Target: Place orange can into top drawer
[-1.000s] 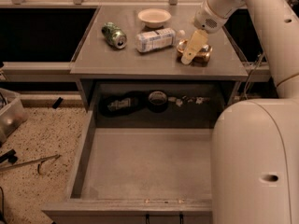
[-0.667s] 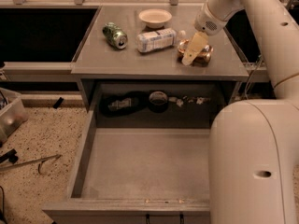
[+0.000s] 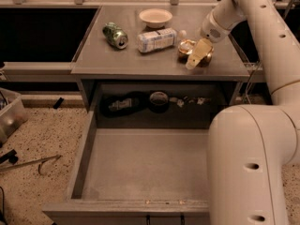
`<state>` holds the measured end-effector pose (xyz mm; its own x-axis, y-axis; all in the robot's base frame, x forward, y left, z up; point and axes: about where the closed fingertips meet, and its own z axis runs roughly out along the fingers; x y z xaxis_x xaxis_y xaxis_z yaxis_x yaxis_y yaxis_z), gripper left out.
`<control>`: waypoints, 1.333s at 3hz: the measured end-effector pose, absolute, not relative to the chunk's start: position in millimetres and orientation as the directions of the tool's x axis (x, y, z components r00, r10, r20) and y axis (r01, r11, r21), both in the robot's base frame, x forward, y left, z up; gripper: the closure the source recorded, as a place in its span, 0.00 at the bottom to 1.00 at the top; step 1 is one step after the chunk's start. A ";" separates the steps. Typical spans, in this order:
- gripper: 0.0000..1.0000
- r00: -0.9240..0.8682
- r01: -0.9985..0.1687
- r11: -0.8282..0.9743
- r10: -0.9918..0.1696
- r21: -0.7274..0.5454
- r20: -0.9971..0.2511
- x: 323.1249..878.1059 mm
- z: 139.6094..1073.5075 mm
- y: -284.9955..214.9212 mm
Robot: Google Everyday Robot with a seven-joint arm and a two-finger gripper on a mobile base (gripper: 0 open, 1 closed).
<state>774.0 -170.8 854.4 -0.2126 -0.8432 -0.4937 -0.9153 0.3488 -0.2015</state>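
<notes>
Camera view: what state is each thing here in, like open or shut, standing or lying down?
orange can: on the countertop, right side, with the pincer at it.
pincer: lowered onto the orange can.
top drawer: pulled wide open, orange can not yet inside.
green can: lying on its side on the countertop.
bottle: lying on its side on the countertop.
bowl: upright on the countertop.

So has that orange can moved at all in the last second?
No. The orange can sits as before, just right of the bottle, with the gripper at it.
</notes>
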 end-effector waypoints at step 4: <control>0.70 -0.232 -0.917 0.361 -0.829 -0.171 -0.508 779.8 837.2 -173.9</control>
